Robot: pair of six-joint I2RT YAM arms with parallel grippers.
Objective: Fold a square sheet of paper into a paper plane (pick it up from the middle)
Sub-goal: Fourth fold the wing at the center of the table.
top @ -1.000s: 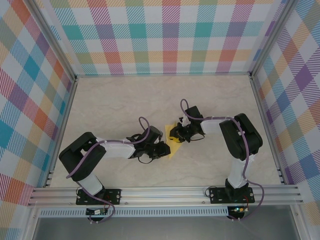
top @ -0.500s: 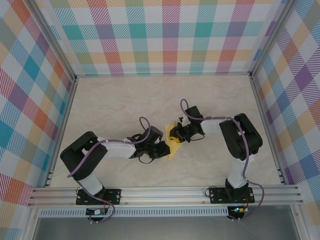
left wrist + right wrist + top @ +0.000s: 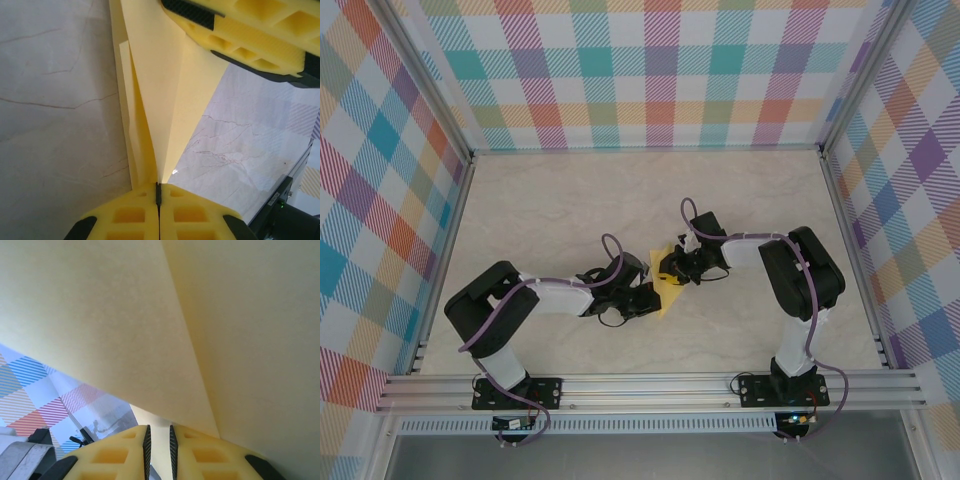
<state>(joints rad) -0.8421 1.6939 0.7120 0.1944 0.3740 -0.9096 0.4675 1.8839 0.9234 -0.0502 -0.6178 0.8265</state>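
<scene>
The yellow sheet of paper (image 3: 669, 291) is folded into a narrow pointed shape with a centre crease, and it hangs between the two grippers at mid-table. My left gripper (image 3: 158, 186) is shut on the paper's (image 3: 160, 75) pointed lower tip, its pads pressed together. In the top view the left gripper (image 3: 654, 303) sits at the paper's near-left side and the right gripper (image 3: 672, 272) at its far side. The right gripper (image 3: 158, 429) has its jaws only slightly apart, with a flap of the paper (image 3: 150, 315) running between them. Its yellow fingers (image 3: 240, 35) sit loosely around the paper's wide end.
The marble-patterned table (image 3: 550, 210) is walled by checked panels (image 3: 650, 70) at the back and both sides. An aluminium rail (image 3: 650, 385) carrying the arm bases runs along the near edge.
The left gripper has closed fully on the paper's tip, and its arm has edged slightly to the right. The right gripper and the paper's far end have held still.
</scene>
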